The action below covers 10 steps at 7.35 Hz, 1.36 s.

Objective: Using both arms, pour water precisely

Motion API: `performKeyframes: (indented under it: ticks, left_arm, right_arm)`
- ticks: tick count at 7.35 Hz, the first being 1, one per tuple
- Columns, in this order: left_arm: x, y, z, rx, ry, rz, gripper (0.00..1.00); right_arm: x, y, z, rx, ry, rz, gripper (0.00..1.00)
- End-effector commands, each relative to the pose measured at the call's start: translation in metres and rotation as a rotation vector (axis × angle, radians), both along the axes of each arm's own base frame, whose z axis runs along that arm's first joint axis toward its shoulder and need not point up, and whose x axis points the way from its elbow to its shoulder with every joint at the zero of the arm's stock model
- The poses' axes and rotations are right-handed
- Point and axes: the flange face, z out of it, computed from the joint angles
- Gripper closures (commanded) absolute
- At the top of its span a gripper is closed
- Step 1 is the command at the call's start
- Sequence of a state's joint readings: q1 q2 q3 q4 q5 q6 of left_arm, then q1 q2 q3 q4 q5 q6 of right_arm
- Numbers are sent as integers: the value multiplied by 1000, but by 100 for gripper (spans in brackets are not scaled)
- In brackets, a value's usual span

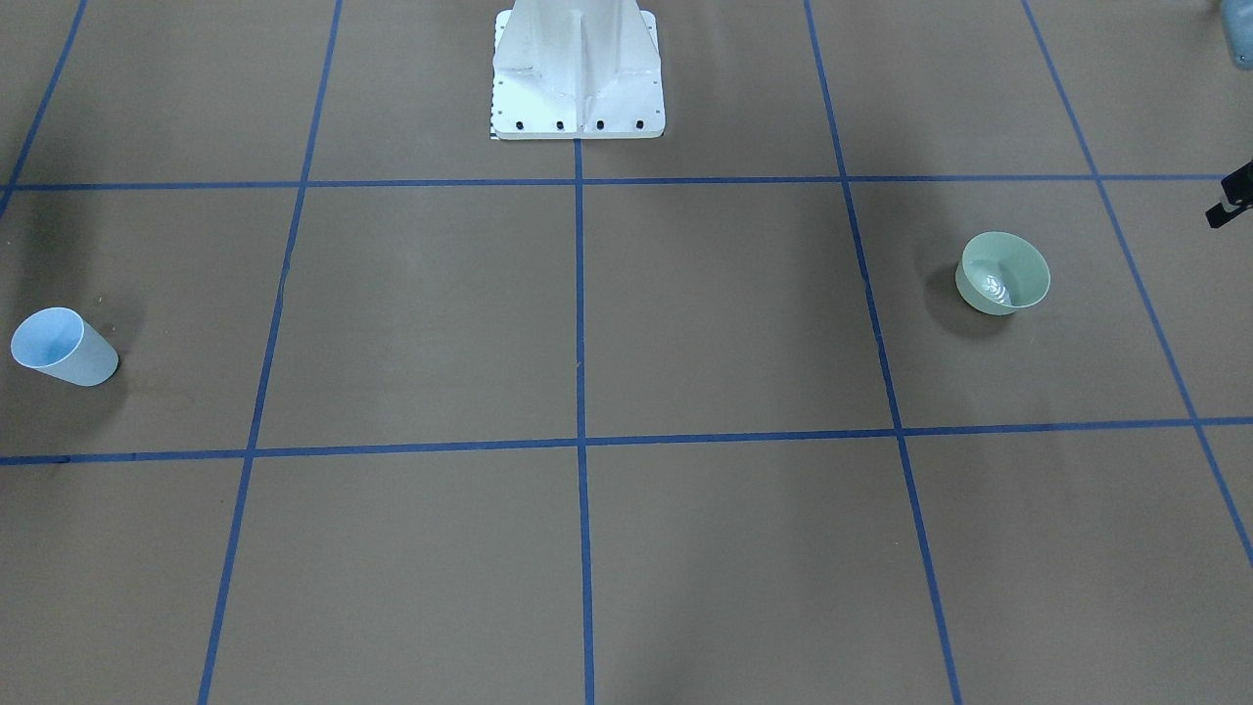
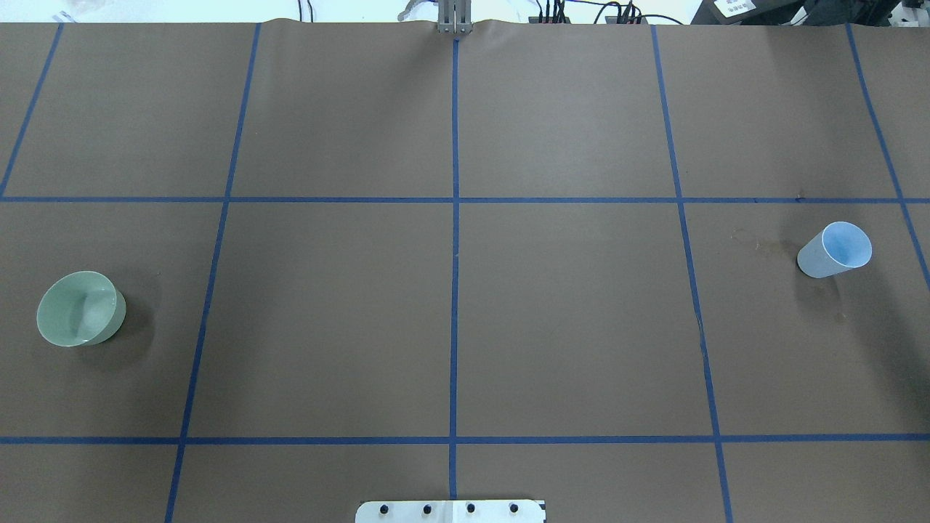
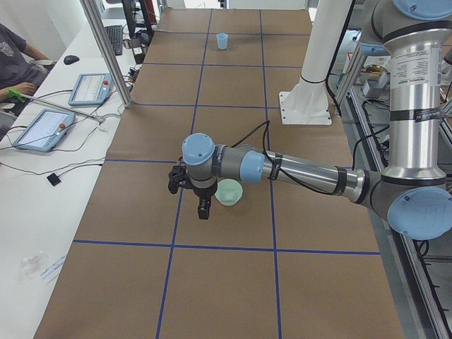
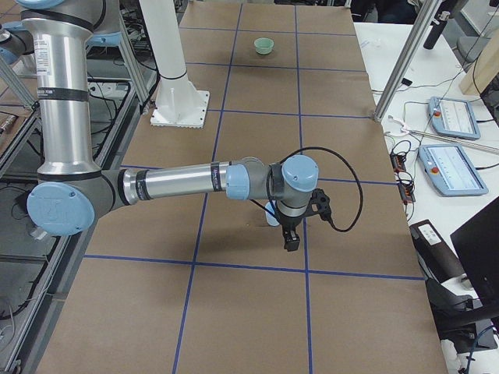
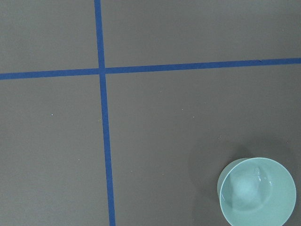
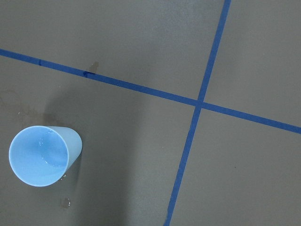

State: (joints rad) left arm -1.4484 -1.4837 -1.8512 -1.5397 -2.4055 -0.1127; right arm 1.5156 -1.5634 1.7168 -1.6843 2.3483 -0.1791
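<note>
In the front-facing view, the green bowl is standing right of centre on the brown surface. The water is glinting at its bottom. The blue cup is standing mouth-up at the far left edge, well apart from the bowl. The white pedestal base is sitting at top centre.

In the overhead view, the bowl is sitting at the left edge and the cup at the right, with damp marks showing just left of the cup.

In the left side view, the left arm is rising as a column at the right edge. It is bending at a low elbow and reaching level toward the frame's centre. Its wrist is pointing the jaws straight down just beside the bowl, without touching it. I cannot tell whether the jaws are open or closed.

In the right side view, the right arm is mirroring that pose, with its column at the left and its forearm level. Its jaws are hanging downward at centre, their state impossible to tell. The cup is peeking out from behind the wrist.

The left wrist view is looking down on the bowl in the lower right corner, with water rippling inside.

The right wrist view is showing the cup at lower left, beside blue tape lines.
</note>
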Motion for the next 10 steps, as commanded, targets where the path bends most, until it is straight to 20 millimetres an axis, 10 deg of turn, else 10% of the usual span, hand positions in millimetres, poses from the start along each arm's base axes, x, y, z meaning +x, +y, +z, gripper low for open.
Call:
performKeyframes:
  ticks: [1, 3, 5, 10]
  left_arm:
    - [36, -2, 0, -20, 0, 18, 0]
    - [97, 1, 3, -27, 3, 82, 0]
    - [123, -5, 41, 18, 34, 84, 0]
    - [180, 16, 54, -88, 14, 92, 0]
  right_arm:
    - [-1, 0, 0, -1, -2, -1, 0]
    - [-1, -1, -2, 0, -6, -1, 0]
    - [-4, -1, -2, 2, -7, -6, 0]
    - [-5, -1, -1, 0, -9, -9, 0]
